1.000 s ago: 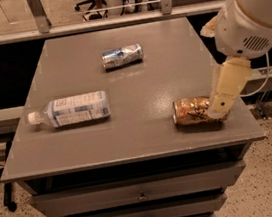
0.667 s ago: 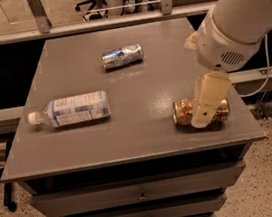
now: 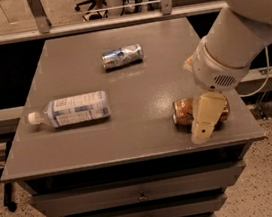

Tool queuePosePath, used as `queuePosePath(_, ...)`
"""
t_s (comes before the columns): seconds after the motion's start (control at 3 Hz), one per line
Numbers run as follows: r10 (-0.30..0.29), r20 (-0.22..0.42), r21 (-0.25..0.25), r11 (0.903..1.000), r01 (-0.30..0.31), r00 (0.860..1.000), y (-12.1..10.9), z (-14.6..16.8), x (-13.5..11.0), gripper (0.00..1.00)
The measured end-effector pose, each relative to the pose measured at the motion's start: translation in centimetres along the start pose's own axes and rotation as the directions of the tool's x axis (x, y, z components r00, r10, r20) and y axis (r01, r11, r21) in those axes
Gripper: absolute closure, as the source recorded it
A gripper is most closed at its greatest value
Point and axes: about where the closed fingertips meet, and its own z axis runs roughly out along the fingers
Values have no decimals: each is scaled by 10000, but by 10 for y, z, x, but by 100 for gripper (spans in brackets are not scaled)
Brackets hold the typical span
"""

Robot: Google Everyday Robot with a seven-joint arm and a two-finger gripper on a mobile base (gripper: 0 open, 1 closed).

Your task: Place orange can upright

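Evidently nothing is done: our orange can lies sideways beneath the hand, whose grip we cannot tell

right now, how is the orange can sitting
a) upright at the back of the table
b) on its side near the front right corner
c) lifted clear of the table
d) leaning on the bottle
b: the orange can lies on its side on the table near the front right corner, with the claw down over it.
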Motion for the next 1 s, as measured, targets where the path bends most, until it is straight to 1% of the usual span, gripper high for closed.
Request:
queuePosePath(0.33, 87, -206, -177, 9998, -91, 9997, 1, 14, 13, 0)
queuePosePath(0.67, 43, -296, -365, 9993, -53, 9996, 1, 27, 17, 0)
queuePosePath(1.0, -158, -325, -554, 9984, 140, 9993, 1, 38, 16, 0)
